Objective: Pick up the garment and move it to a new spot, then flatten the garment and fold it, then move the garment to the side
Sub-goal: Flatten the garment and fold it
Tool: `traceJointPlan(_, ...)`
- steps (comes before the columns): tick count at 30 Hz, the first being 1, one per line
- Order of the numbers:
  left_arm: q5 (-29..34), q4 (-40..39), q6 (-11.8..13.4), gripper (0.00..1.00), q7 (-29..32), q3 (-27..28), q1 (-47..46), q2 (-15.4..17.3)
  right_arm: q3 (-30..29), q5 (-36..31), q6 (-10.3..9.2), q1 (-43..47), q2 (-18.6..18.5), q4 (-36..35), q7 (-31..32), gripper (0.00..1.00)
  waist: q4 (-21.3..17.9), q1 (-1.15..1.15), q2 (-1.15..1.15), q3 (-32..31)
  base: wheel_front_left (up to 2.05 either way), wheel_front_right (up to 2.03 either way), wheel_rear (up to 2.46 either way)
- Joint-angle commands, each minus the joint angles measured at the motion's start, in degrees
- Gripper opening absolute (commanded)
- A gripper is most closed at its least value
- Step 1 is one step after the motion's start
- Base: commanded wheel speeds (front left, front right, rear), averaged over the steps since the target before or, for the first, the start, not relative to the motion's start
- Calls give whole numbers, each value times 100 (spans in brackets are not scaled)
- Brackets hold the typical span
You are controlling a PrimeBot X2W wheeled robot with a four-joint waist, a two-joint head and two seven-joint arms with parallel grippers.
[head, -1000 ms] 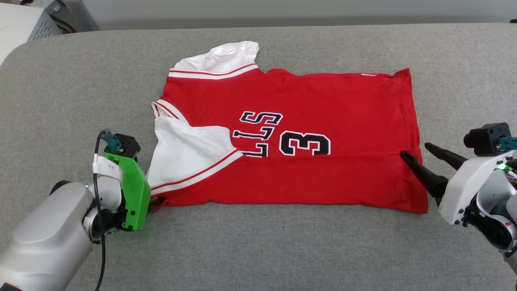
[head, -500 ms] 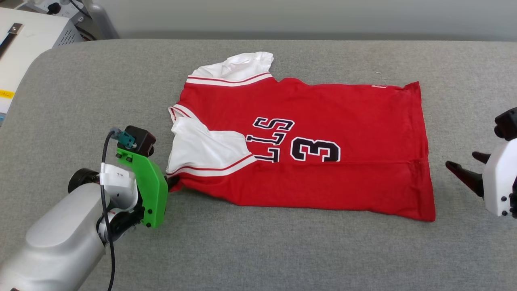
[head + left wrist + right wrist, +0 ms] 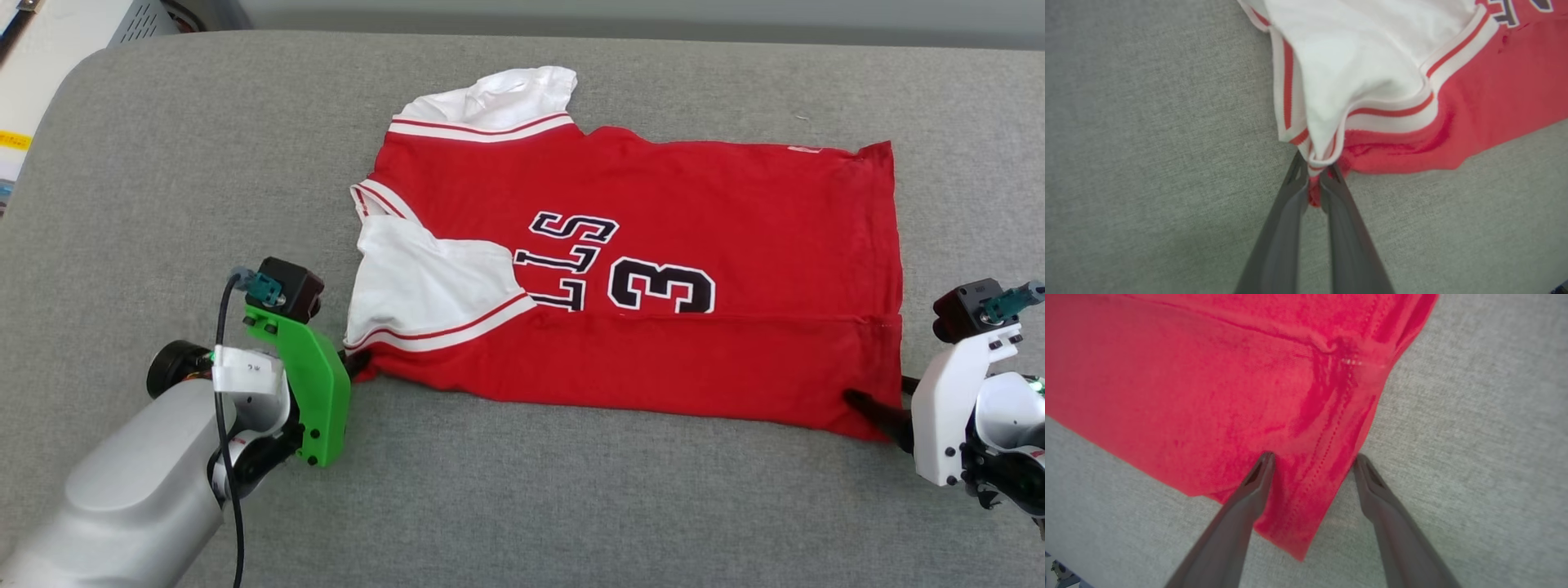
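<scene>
The garment, a red jersey with white sleeves and a black number, lies spread on the grey padded surface, its near long edge folded over. My left gripper is at its near left corner. In the left wrist view this gripper is shut on the bunched sleeve trim and red cloth of the garment. My right gripper is at the near right corner. In the right wrist view it stands open, one finger lying over the red garment and the other just off its hemmed edge.
The grey padded surface stretches wide in front of and to both sides of the garment. A white cabinet or device stands beyond its rounded far left corner.
The camera has shifted. My right gripper drew away from the fold line on the right edge and came back at the near right corner. My left gripper now pinches the slightly raised left corner.
</scene>
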Motion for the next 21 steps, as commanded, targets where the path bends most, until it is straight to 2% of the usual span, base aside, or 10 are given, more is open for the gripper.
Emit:
traceJointPlan(1, -3, 53, 22, 0, -68, 6, 125, -40, 228, 40, 2, 308, 268, 174, -52, 87, -6, 0, 0, -26, 0, 0, 0)
traceJointPlan(2, -15, 85, 18, 0, -94, 5, 159, -42, 238, 52, 2, 307, 277, 174, -137, 14, -23, 0, 0, -60, 0, 0, 0)
traceJointPlan(3, -39, 121, 15, 0, -126, 11, 206, -42, 245, 57, 2, 294, 264, 160, -253, 0, -47, 0, 0, -110, 0, 0, 0)
traceJointPlan(8, -131, 174, 21, 0, -332, 66, 458, 30, 252, 90, 2, 255, 76, -36, -666, 0, -161, 0, 0, -440, 0, 0, 0)
traceJointPlan(12, -175, -38, 82, 0, -398, 84, 709, 233, 172, 200, 2, 390, -167, -439, -845, 0, -202, 0, 0, -713, 0, 0, 0)
traceJointPlan(21, -392, -1152, 458, 0, -246, 7, 1538, 742, -361, 459, 2, 1277, -822, -1452, -716, 0, -150, 0, 0, -1132, 0, 0, 0)
